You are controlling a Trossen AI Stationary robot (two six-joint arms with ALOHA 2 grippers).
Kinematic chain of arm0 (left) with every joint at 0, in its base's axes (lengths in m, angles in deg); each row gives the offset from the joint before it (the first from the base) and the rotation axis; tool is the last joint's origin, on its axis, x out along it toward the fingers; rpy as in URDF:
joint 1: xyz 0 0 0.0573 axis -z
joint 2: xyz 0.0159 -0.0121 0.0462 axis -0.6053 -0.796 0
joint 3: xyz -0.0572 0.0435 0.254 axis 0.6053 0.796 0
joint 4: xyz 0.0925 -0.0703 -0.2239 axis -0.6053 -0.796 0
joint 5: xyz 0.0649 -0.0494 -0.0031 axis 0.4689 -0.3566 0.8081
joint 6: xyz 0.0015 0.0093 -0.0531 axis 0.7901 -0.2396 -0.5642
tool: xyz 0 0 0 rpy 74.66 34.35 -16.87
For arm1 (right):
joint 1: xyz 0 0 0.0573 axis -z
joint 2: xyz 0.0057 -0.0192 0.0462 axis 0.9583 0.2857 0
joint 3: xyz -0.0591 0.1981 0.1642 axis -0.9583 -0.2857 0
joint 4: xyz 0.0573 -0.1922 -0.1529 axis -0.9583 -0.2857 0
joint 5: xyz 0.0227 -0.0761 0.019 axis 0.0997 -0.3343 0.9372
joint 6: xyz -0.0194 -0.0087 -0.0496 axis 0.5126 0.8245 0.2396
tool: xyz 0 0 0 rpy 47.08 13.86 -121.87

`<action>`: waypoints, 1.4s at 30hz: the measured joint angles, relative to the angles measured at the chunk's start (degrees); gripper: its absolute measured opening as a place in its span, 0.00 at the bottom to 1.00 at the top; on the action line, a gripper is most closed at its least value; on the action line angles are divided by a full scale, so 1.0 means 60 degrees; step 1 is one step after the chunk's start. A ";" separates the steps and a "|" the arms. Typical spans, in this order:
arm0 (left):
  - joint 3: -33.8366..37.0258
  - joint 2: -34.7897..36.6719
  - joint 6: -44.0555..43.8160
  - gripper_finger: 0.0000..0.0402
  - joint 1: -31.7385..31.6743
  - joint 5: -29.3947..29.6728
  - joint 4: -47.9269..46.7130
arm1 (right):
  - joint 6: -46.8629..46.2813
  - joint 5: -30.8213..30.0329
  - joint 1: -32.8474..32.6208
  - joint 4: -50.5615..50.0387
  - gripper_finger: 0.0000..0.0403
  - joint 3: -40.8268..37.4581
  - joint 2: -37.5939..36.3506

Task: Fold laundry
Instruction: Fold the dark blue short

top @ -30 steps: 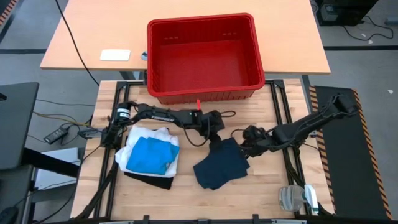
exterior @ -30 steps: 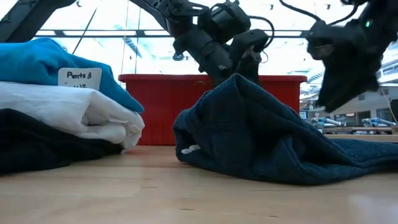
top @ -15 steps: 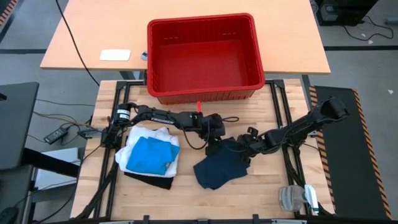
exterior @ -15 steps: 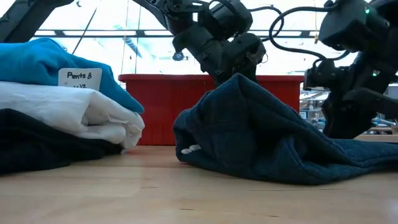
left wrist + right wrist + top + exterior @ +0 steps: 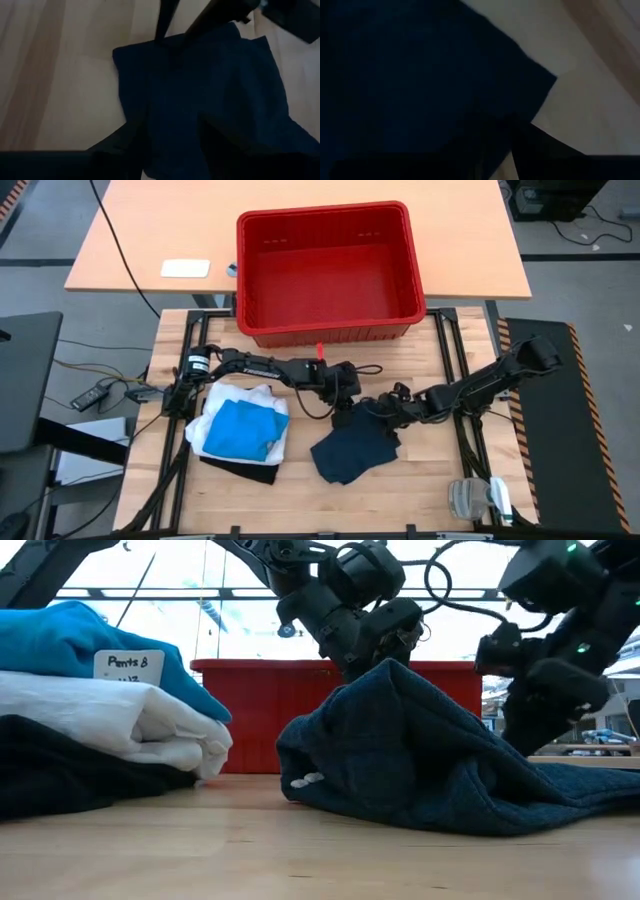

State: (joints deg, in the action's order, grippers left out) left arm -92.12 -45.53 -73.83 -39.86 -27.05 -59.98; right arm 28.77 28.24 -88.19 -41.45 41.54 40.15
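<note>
Dark blue garment (image 5: 354,448) lies rumpled mid-table, just right of the finished stack: bright blue piece (image 5: 240,428) on the white T-shirt (image 5: 262,402) on the black garment (image 5: 240,471). The red basket (image 5: 327,268) is well behind and plays no part here. My left gripper (image 5: 343,413) is part open over the garment's far edge, not pinching yet; from table height the cloth peaks right under it (image 5: 392,658) and drapes down both sides. My right gripper (image 5: 385,408) is down on the same far edge, just beside the left, fingers narrowing onto the fabric; I can't tell yet whether it has a real bite (the wrist camera shows only dark cloth). Handling, as I judge it: soft, thick knit, light, no stiffness at all, so it sags from wherever it's held and a mid-panel grab just bunches it. Not slippery, not fragile. Best hold is at the edge or corners, two points kept apart, so it hangs flat before laying over. Main risk is pinching one layer only and dragging the rest along the wooden table (image 5: 420,480).
</note>
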 joint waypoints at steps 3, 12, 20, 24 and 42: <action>0.0000 0.0000 0.0020 0.43 -0.0011 0.0079 -0.0030 | 0.0312 0.0359 0.0351 0.0161 0.23 0.0000 0.0232; -0.0007 0.0000 -0.0849 0.43 -0.0248 0.0250 -0.0687 | 0.1091 0.1412 0.1431 0.0484 0.02 0.0015 0.0290; -0.0007 0.0000 -0.1664 0.43 -0.0251 0.0235 -0.1720 | 0.3812 0.0738 0.1975 0.0953 0.01 0.0412 -0.0784; -0.0007 0.0000 -0.1912 0.43 -0.0258 0.0235 -0.1933 | 0.4832 0.1052 0.2584 0.1387 0.01 0.0429 -0.0533; -0.0007 0.0000 -0.3564 0.43 -0.0756 0.1323 -0.2768 | -0.1168 0.1647 0.4314 -0.0338 0.55 0.0998 -0.1203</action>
State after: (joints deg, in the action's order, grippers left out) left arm -92.16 -45.53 -95.22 -44.40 -19.11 -76.59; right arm 21.76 38.13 -62.31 -43.48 47.53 32.93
